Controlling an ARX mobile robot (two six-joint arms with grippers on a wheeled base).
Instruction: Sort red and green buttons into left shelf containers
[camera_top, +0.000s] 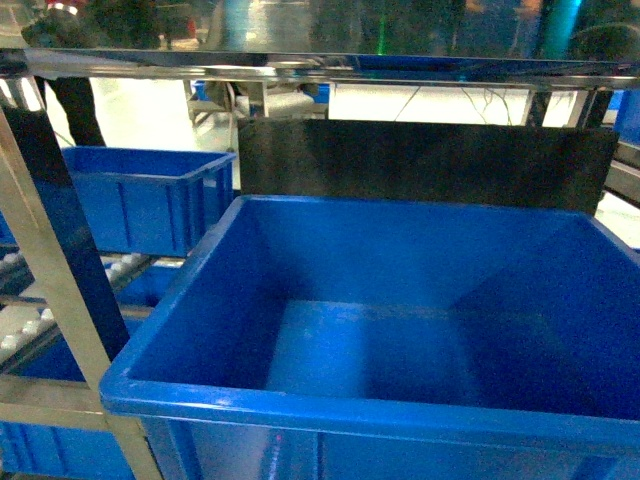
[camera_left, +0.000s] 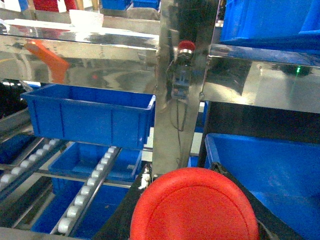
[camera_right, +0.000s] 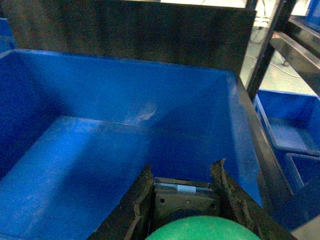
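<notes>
Place: metal shelf rack, big blue bin empty.
Left claw: grasping red button, beside bin's left edge.
Right claw: grasping green button, over bin's near edge.
Tip: move over the middle, then let go low.

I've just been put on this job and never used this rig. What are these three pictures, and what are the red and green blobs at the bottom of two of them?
You are looking through three cameras on a two-armed wheeled robot. The head view looks forward and down into a large deep blue bin backed by a black panel; neither arm shows in it. A smaller ribbed blue bin sits to its left on the metal shelf frame.

The other two cameras ride on the wrists. The red blob is the red button, held in the left gripper near the shelf post. The green blob is the green button, held in the right gripper above the deep bin's near edge.
</notes>
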